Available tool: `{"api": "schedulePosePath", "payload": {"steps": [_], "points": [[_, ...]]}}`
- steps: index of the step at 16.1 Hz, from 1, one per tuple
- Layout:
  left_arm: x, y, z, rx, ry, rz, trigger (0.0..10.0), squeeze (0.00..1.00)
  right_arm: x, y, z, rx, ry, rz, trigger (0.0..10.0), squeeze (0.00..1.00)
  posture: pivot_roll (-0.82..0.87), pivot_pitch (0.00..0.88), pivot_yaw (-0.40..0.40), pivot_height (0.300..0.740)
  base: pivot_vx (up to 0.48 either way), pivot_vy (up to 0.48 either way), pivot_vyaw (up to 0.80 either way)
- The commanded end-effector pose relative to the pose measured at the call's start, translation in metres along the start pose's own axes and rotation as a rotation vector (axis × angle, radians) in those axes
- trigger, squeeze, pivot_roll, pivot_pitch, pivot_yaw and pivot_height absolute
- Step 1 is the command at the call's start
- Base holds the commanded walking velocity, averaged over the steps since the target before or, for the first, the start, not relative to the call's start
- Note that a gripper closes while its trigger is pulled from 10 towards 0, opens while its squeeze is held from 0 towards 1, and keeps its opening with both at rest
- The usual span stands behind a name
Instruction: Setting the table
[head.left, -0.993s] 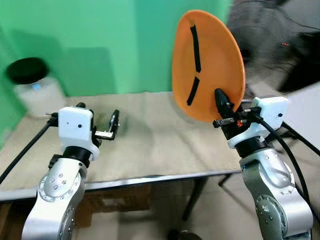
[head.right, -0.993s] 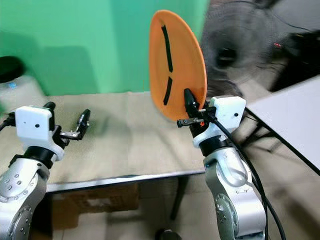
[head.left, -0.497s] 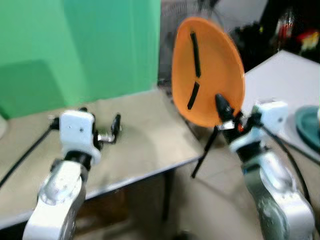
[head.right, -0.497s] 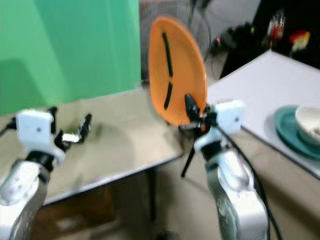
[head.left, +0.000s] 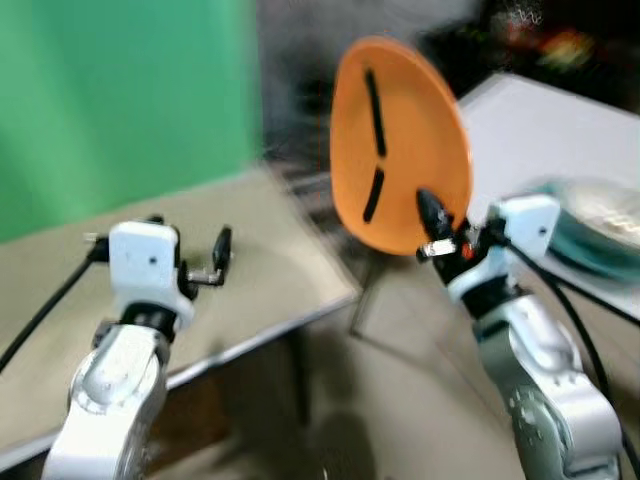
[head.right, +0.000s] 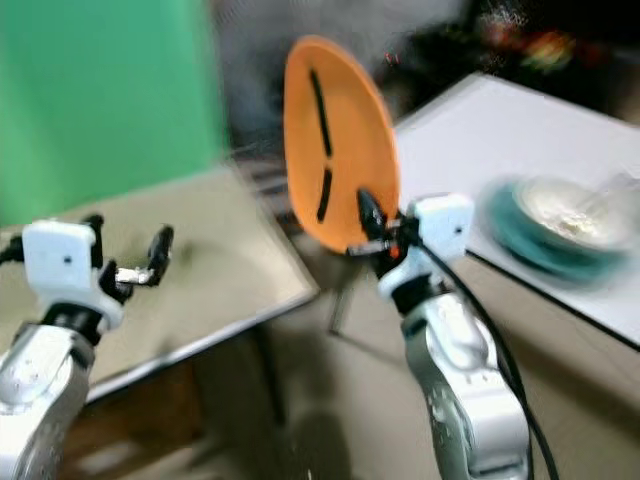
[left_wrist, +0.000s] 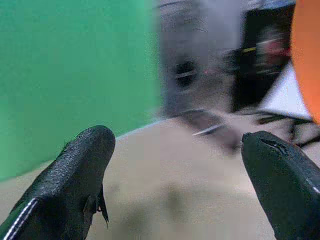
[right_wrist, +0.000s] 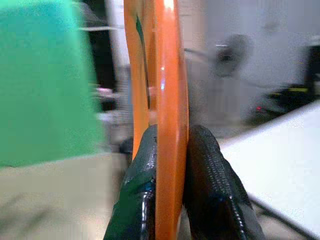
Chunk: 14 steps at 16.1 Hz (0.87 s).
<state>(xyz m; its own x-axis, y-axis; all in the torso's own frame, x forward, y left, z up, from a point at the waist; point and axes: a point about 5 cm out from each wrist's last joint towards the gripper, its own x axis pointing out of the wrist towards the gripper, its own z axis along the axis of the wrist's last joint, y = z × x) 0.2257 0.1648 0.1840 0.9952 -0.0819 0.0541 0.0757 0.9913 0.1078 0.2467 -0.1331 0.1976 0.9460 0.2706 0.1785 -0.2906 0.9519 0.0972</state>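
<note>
At one o'clock from the head camera, the right gripper (head.left: 432, 222) pinches the bottom rim of an upright orange plate (head.left: 400, 140) (two black strips on it), while the left gripper (head.left: 218, 257), spread wide and empty, hangs over the beige table (head.left: 260, 270) at ten o'clock.

Right arm raised, forearm angled up toward centre. Right gripper (head.left: 432, 222) pinched on lower rim of upright orange plate (head.left: 400, 140), one finger each side. Left arm raised at left, wrist level, left gripper (head.left: 215, 262) pointing forward, fingers (left_wrist: 80, 170) spread apart, holding nothing.
</note>
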Motion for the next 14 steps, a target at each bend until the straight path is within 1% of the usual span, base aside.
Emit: {"api": "schedulePosePath", "payload": {"steps": [1, 3, 6, 11, 14], "points": [[-0.0013, 0.0004, -0.0021, -0.005, 0.012, -0.004, 10.0, 0.00, -0.0014, 0.0018, 0.0126, -0.005, -0.063, -0.011, 10.0, 0.00, -0.06, 0.000, -0.006, 0.740, 0.000, 0.000, -0.80], [-0.0020, -0.0006, -0.0031, -0.009, 0.017, -0.013, 10.0, 0.00, -0.0020, 0.0017, 0.0129, 0.000, -0.065, -0.029, 10.0, 0.00, -0.07, 0.000, 0.003, 0.740, 0.000, 0.000, -0.80], [0.0007, -0.0023, -0.0070, -0.007, 0.028, -0.025, 10.0, 0.00, -0.0041, 0.0012, 0.0147, -0.003, -0.065, -0.040, 10.0, 0.00, -0.08, 0.000, 0.012, 0.740, 0.000, 0.000, -0.80], [0.0016, -0.0035, -0.0054, -0.015, 0.004, -0.029, 10.0, 0.00, -0.0046, -0.0006, 0.0143, -0.006, -0.063, -0.040, 10.0, 0.00, -0.08, 0.000, -0.005, 0.740, 0.000, 0.000, -0.80], [0.0008, -0.0050, -0.0025, -0.022, -0.019, -0.037, 10.0, 0.00, -0.0015, 0.0029, 0.0111, 0.003, -0.047, -0.010, 10.0, 0.00, -0.07, 0.000, -0.013, 0.740, 0.000, 0.000, -0.80]]}}
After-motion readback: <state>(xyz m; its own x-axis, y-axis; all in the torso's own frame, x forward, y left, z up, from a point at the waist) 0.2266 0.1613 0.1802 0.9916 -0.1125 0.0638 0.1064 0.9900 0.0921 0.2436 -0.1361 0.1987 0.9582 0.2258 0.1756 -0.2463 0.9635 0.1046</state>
